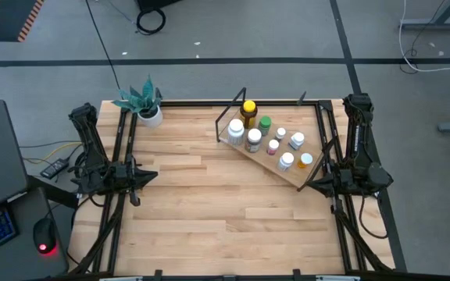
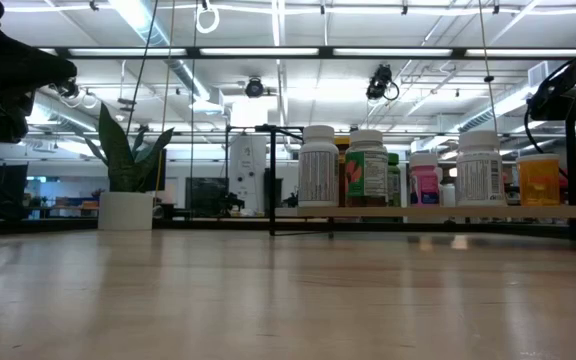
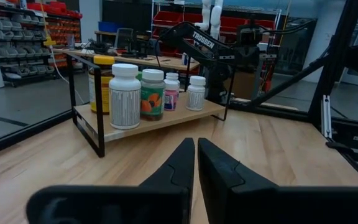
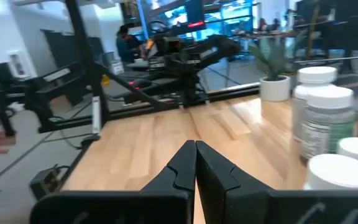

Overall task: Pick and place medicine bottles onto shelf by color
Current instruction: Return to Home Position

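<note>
Several medicine bottles (image 1: pixel 266 137) stand on the shelf (image 1: pixel 293 176), a light-wood board in a black wire frame at the table's far right. Among them are an amber bottle with a yellow cap (image 1: pixel 248 110), a green-capped one (image 1: pixel 265 125) and a pinkish one (image 1: pixel 273 147); the rest have white caps. In the left wrist view the bottles (image 3: pixel 125 95) stand upright on the board (image 3: pixel 160 122). My left gripper (image 3: pixel 196 163) is shut at the table's left edge (image 1: pixel 137 178), holding nothing. My right gripper (image 4: pixel 195 163) is shut at the right edge (image 1: pixel 312 183), beside the shelf, holding nothing.
A white pot with a green plant (image 1: pixel 145 105) stands at the table's far left corner. The wooden tabletop (image 1: pixel 209 211) spreads between the two arms and toward the near edge. A laptop and a mouse (image 1: pixel 45 238) lie on a side desk to the left.
</note>
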